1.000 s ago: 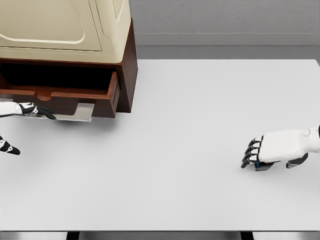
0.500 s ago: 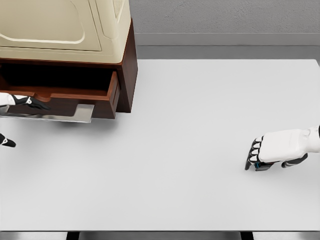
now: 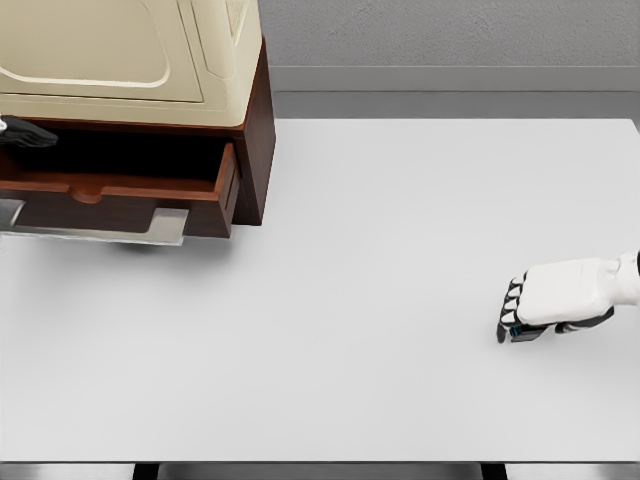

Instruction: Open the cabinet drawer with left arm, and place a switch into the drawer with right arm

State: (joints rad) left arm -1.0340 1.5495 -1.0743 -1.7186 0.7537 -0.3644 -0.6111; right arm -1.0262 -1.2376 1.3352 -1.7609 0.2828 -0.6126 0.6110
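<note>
The brown cabinet (image 3: 257, 130) stands at the table's back left. Its drawer (image 3: 120, 205) is pulled out, showing a dark inside and a silver handle (image 3: 110, 233) along the lower front. Only a small dark tip of my left hand (image 3: 14, 132) shows at the left edge, level with the drawer opening. At the right, my right hand (image 3: 512, 318) rests low on the table, its fingers curled down over a small dark switch (image 3: 518, 331) with a blue spot. Most of the switch is hidden under the palm.
A cream appliance (image 3: 120, 50) sits on top of the cabinet. The white table (image 3: 360, 230) stretches between the cabinet and my right hand. A grey wall runs behind the table's far edge.
My left hand has let go of the drawer handle and lifted up and left, nearly out of view. The right hand's fingers have curled tighter over the switch.
</note>
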